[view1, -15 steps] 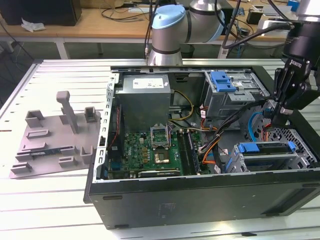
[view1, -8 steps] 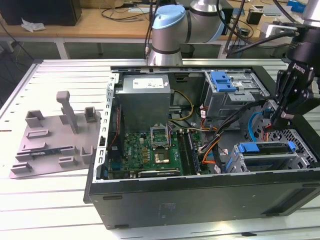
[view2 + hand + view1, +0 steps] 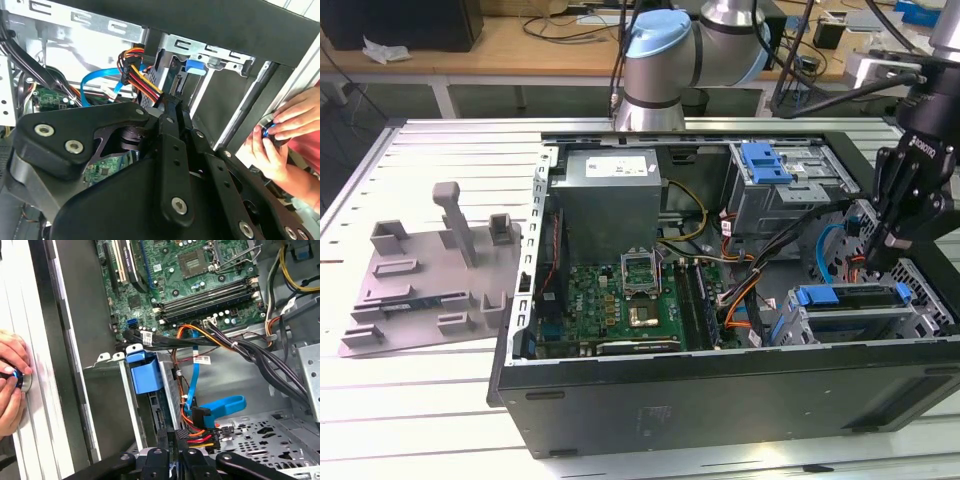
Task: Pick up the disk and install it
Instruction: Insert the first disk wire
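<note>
My black gripper hangs inside the open computer case, over the drive cage at the exterior view's right. Its fingers are nearly shut, most likely on the black power connector seen at their tips in both wrist views. The tips point at the narrow edge of the disk, which stands edge-on in the cage slot with its label hidden. A bundle of red, yellow and black wires and a blue flat cable end right at that edge. I cannot tell whether the fingertips touch the disk.
A blue bracket sits atop this cage, and a second one tops the far cage. The motherboard and power supply fill the case's left half. A person's hands hold a small round object at the case's outer wall. A grey fixture lies on the table.
</note>
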Available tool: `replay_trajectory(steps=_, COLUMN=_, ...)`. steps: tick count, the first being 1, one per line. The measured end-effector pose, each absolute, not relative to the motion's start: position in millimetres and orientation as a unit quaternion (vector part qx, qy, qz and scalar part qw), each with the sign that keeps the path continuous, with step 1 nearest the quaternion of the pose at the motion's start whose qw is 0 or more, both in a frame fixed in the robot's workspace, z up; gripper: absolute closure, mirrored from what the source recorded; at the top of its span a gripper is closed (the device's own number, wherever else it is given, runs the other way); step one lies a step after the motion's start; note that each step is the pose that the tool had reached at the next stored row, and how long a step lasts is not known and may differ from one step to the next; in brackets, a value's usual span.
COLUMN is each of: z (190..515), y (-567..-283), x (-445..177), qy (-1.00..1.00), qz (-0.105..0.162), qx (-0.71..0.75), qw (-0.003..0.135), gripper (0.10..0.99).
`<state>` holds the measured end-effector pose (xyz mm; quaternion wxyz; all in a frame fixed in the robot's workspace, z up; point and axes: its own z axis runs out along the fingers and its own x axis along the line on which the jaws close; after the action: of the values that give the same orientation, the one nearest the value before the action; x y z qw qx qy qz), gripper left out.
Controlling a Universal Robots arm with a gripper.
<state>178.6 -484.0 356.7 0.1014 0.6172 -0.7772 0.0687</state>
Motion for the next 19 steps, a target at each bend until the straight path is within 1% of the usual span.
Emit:
replay_trajectory(steps=6, z=356.8, y=-484.8, x=177.6, qy=-0.755, qz=0.072, qx=0.644, qw=0.098, gripper=0.918)
replay_trajectory(steps=11, z=356.8, y=-492.2, x=175.3, qy=-0.747, qz=0.067, qx=0.655, qw=0.092, gripper=0.918)
replay_trajectory(steps=19, z=356.7, y=-500.0, x=175.0, qy=-0.744, qz=0.047, qx=0.664, qw=0.066, gripper=0.918)
